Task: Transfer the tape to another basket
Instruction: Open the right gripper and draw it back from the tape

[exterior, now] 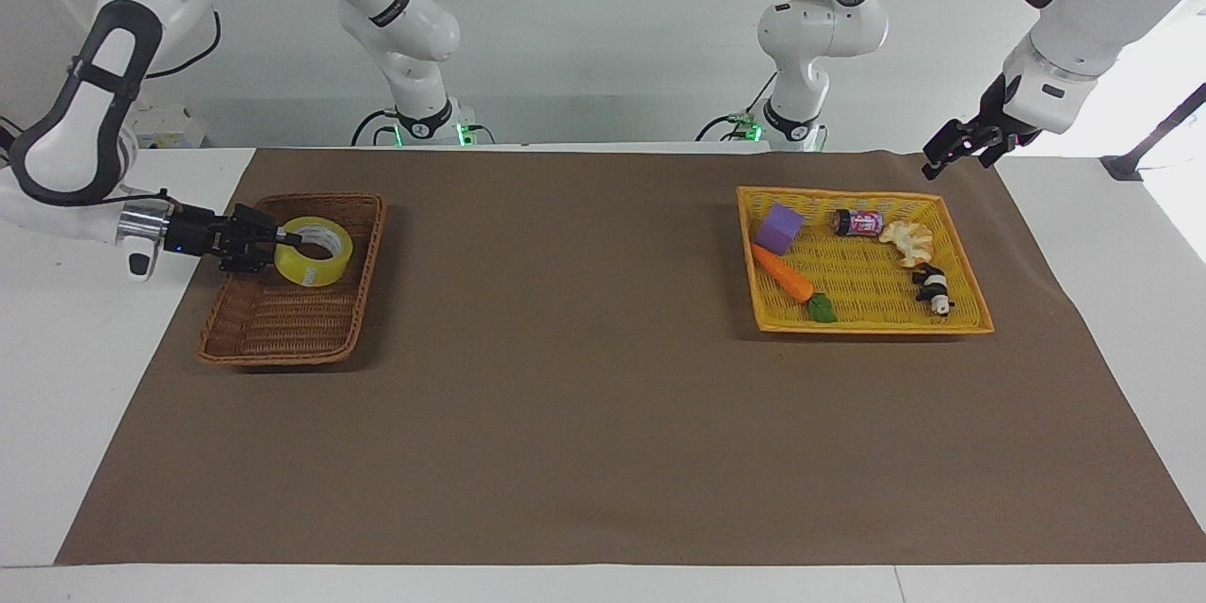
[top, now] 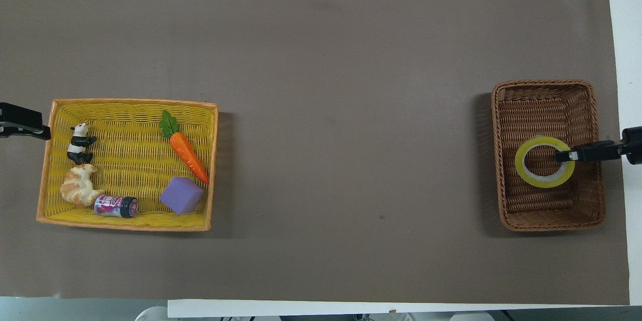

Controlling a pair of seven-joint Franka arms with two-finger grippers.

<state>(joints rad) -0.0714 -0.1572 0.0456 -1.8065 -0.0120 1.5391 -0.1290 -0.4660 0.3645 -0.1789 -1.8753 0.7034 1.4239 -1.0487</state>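
Observation:
The yellow tape roll [exterior: 317, 271] lies low in the brown wicker basket [exterior: 283, 339], in the half nearer the robots. It also shows in the overhead view [top: 522, 165], inside the same basket [top: 549, 223]. My right gripper [exterior: 283, 243] reaches in over the basket's rim from the right arm's end and is shut on the roll's wall, with one finger inside the ring [top: 564, 156]. My left gripper [exterior: 942, 160] hangs open and empty in the air by the corner of the yellow basket, and it shows at the overhead view's edge [top: 40, 131].
A bright yellow-orange basket [exterior: 871, 328] at the left arm's end holds a purple cube [exterior: 779, 228], a toy carrot [exterior: 784, 275], a small can [exterior: 858, 222], a croissant [exterior: 908, 239] and a panda figure [exterior: 933, 288]. A brown mat [exterior: 584, 396] covers the table.

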